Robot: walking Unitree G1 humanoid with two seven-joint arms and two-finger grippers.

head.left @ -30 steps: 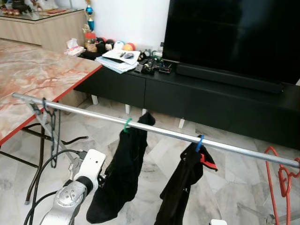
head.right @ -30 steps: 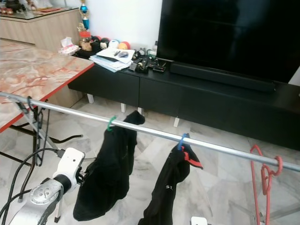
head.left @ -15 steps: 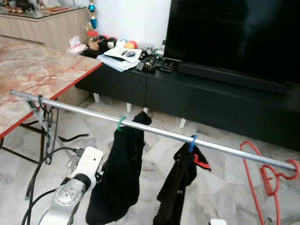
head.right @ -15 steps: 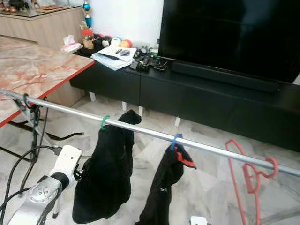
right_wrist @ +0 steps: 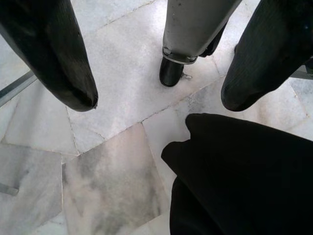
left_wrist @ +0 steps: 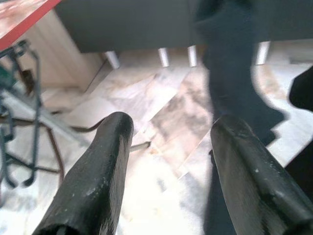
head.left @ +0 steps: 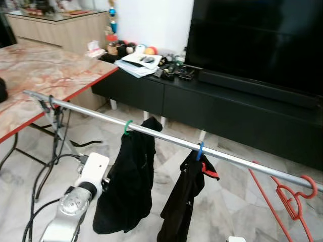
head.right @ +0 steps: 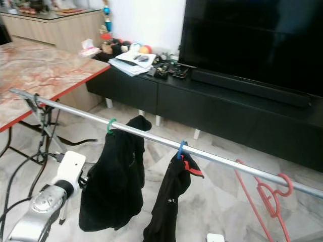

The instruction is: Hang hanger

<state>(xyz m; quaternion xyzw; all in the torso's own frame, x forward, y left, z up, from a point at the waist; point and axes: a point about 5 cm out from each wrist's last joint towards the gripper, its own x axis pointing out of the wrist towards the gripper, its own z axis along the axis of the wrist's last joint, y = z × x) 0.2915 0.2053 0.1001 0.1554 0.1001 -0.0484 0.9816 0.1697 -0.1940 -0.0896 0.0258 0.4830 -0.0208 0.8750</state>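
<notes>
The red hanger [head.left: 290, 194] hooks on the rail [head.left: 166, 138], well apart from both spread, empty jaws. Light, stiff plastic; likely best pinched just beneath its hook

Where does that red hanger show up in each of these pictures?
Left eye view: red hanger, far right, hooked on the metal rail.
Right eye view: lower right, hooked on the rail.
Wrist views: no hanger visible.
Shared landmark: blue hook left of it.
</notes>
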